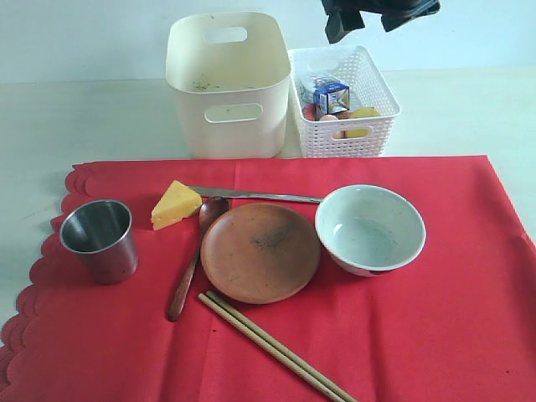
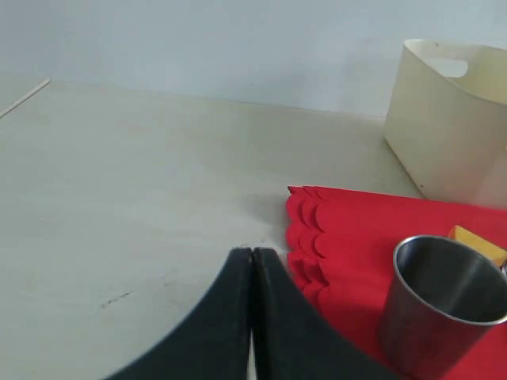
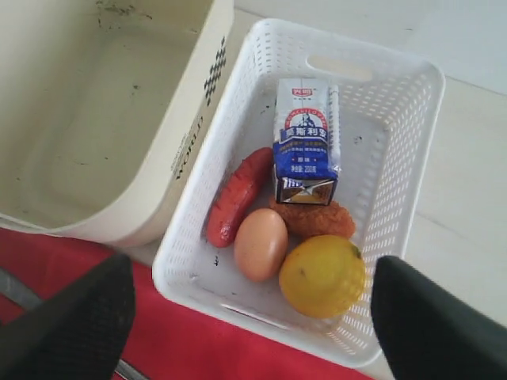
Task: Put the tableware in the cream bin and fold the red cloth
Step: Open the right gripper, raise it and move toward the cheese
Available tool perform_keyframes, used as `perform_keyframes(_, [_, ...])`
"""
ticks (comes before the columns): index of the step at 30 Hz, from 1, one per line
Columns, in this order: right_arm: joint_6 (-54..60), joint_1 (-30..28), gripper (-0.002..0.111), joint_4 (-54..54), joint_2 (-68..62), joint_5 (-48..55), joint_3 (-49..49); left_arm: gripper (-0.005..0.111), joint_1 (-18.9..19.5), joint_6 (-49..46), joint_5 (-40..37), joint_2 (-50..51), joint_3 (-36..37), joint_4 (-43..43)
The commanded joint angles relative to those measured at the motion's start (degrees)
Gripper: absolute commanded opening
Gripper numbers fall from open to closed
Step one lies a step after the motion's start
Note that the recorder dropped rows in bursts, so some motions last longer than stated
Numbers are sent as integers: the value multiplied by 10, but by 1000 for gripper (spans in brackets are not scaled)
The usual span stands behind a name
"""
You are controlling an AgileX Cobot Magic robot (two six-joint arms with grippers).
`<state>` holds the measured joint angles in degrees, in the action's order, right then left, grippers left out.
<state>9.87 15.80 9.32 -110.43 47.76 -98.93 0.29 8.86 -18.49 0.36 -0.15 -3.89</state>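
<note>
Bare tabletop (image 2: 119,198) borders scalloped red cloth (image 2: 348,229); left gripper (image 2: 252,253) closed, right gripper (image 3: 252,265) wide.

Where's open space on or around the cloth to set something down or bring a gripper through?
Free: red cloth right of the white bowl; cloth between steel cup and chopsticks; table left of the cream bin, itself empty. Crowded: cheese wedge, spoon, knife and plate bunch mid-cloth; white basket is partly filled.

Lab setup, bare table (image 2: 119,198), blank wall (image 2: 198,39)
</note>
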Motion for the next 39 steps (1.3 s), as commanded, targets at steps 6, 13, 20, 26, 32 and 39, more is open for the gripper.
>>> perform_keyframes(6, [0,-1,77,3,87,35,-3,1,-4,1,2,-4,1,0])
perform_keyframes(13, [17,5,77,26,143,66,-3,1,-4,1,2,-4,1,0])
perform_keyframes(20, [32,39,77,26,175,85,-3,1,-4,2,2,-4,1,0])
perform_keyframes(26, [36,79,77,26,176,91,-3,1,-4,1,2,-4,1,0])
perform_keyframes(32, [42,119,77,26,176,91,-3,1,-4,2,2,-4,1,0])
perform_keyframes(39, [96,155,77,58,170,78,-3,1,-4,1,2,-4,1,0])
